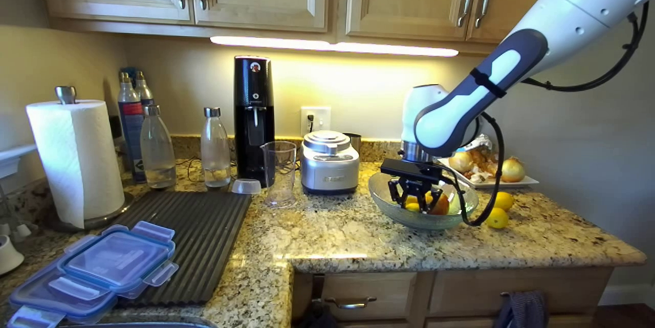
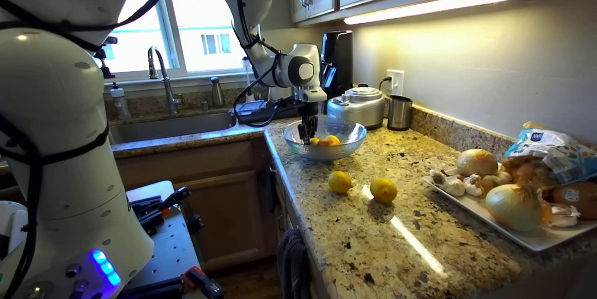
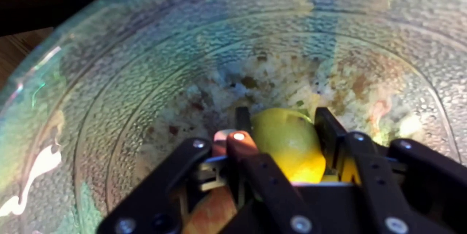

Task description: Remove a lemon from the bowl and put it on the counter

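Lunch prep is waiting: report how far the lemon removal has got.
Done: the gripper is down inside the glass bowl. In hand: its fingers flank a lemon; whether they grip it is unclear. Left: lifting that lemon out and setting it on the granite counter, where two other lemons lie.

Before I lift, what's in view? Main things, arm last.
bowl: 1, greenish clear, on counter
lemon: 1, yellow, between fingertips
round fruit: at least 1, reddish, in bowl
loose lemons: 2, yellow, on counter
onion plate: 1, white, near wall
appliance: 1, silver, near wall
tall machine: 1, black, near wall
silver-capped bottles: 2, clear, near wall
lids: 2, bluish, partly on mat
paper roll: 1, white, beside mat
arm: 1, white and grey, over bowl
gripper: 1, black, partly inside bowl
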Controlling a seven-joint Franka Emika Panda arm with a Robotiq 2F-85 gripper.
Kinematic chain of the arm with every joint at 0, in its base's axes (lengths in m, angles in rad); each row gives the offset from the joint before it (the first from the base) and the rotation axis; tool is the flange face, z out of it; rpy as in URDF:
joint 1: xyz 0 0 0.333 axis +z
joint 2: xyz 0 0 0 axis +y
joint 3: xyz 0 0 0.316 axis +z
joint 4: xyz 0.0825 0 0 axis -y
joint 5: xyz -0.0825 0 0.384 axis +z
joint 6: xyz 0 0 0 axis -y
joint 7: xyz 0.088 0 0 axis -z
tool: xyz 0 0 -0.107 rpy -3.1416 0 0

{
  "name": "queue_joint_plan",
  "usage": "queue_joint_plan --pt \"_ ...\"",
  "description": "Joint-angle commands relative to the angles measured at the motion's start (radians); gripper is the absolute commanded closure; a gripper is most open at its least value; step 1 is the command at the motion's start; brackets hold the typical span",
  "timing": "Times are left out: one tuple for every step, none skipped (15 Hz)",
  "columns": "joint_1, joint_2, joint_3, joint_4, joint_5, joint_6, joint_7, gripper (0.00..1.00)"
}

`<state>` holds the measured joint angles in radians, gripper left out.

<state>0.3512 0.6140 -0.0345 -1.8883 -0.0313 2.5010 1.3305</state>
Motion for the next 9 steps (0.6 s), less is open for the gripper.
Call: queue_joint_plan --pt "0.003 -0.071 0.002 -0.055 -0.033 0.005 -0.023 0.78" --pt "0.006 -0.085 -0.001 -0.063 -0.044 0.008 -0.024 0.78" --pt "0.004 -0.1 0.003 -0.07 -0.049 0.008 -0.036 0.78" --pt "0.004 -0.113 0.005 -0.074 -0.054 0.006 -0.042 0.78" --pt "0.006 -0.131 0.004 -0.081 -0.063 0.003 -0.045 0.78" --pt "0.008 -0.147 0.001 -0.086 -0.075 0.0 -0.047 0.78" --pt "0.014 -0.167 -0.007 -0.095 -0.094 -0.005 -0.038 0.78" --pt "0.017 -0.186 -0.014 -0.101 -0.116 -0.009 -0.027 0.78" --pt "0.017 -0.206 -0.021 -0.112 -0.136 -0.011 -0.017 0.78"
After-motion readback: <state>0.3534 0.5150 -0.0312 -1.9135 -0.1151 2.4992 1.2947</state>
